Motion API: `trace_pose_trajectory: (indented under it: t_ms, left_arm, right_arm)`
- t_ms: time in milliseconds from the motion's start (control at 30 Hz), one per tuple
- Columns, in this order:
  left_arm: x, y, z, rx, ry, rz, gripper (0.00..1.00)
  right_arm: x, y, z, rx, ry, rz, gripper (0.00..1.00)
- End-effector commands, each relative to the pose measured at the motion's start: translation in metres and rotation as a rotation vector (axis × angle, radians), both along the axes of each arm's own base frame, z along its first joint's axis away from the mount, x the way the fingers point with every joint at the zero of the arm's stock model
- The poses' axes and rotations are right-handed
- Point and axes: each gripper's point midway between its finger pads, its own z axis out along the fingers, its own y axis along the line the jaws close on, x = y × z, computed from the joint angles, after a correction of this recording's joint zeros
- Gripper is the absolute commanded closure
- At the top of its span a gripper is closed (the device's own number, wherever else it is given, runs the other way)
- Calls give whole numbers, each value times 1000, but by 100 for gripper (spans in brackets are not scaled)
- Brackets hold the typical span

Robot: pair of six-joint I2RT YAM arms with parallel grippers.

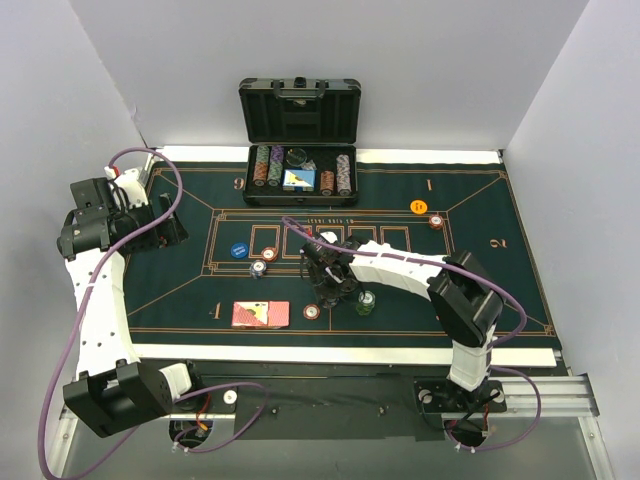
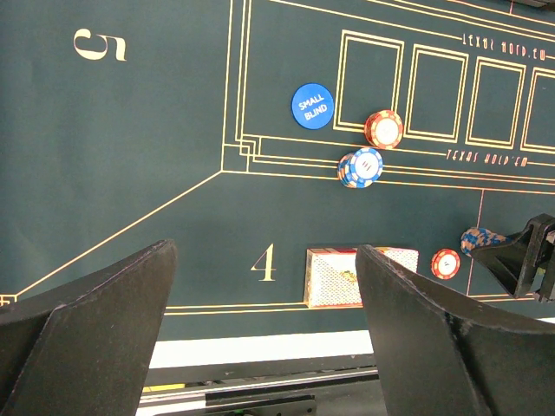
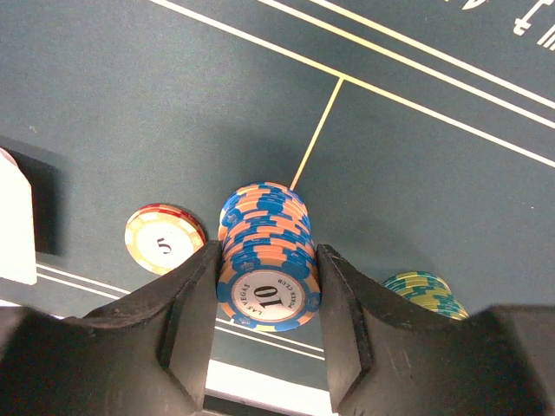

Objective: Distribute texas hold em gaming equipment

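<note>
Right gripper (image 3: 269, 250) is down on the green felt of the table (image 1: 500, 290), just right of centre, and its jaws are pressed against both sides of a blue-and-orange chip stack (image 3: 265, 282), the top chip marked 10. A single red chip (image 3: 163, 238) marked 5 lies just to one side of it, and a green-and-yellow chip stack (image 3: 425, 290) sits near the other side (only partly visible past the finger).

Over on the left, the left gripper (image 2: 264, 253) hangs above the felt with its jaws spread wide and nothing between them. Below it are the red-backed cards (image 2: 334, 277) by the gold 4, a blue disc (image 2: 312, 107) reading SMALL BLIND, a red chip stack (image 2: 383, 128) and a blue-and-white chip stack (image 2: 360, 167) just beside each other.

At the far right, an orange disc (image 1: 419, 207) lies with a chip (image 1: 436, 221) next to it. The black case (image 1: 300, 110) stands open at the far edge, rows of chips racked inside.
</note>
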Motion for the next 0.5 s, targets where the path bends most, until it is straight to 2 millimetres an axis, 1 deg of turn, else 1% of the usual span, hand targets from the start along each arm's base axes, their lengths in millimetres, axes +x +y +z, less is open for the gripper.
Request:
trace_pose_trajectory:
  t_ms: [0,100,200,467]
  left_arm:
    - [2,4,18,37,-65,-6,4]
    - [2,3,19,36,-67,-7,4]
    - [2,4,18,38,-64,-8,4]
    - [3,4,19,31,-67,-4,4]
  right_arm:
    - [2,0,23,21,-18,-17,62]
    - [2,2,25,31,-15,-17,64]
    - [2,4,31,48,-18,-18,65]
    - [11,9,67,96,-63,-15,66]
